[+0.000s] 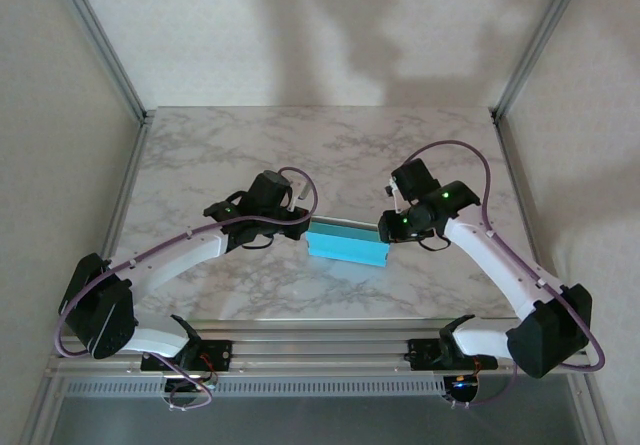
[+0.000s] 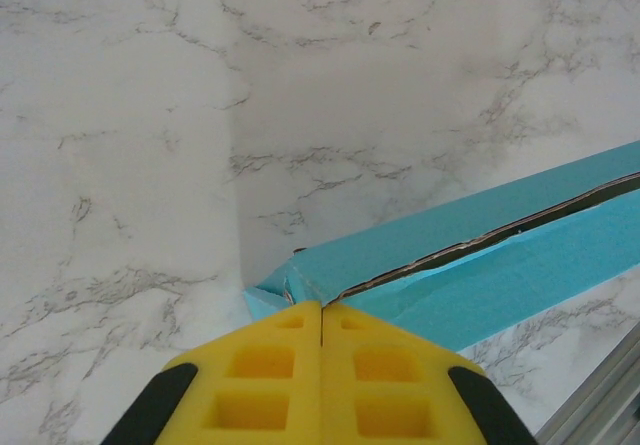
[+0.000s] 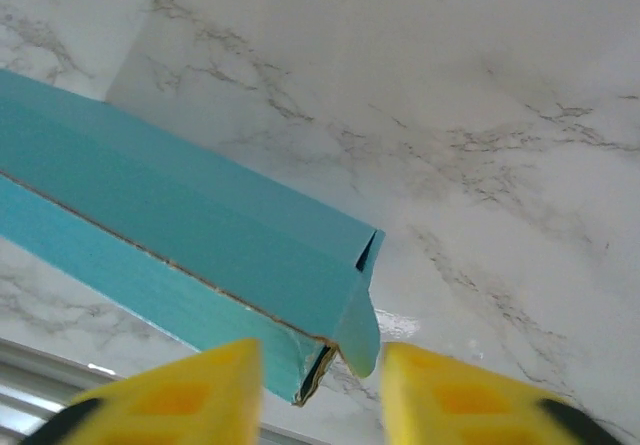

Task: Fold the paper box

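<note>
Turquoise paper box [image 1: 347, 243], standing as a long, deep shape with a raw card seam, mid marble table [image 1: 200, 155]; left gripper [image 2: 321, 307] pinched shut on its end corner; right gripper [image 3: 320, 357] parted around the other end
</note>
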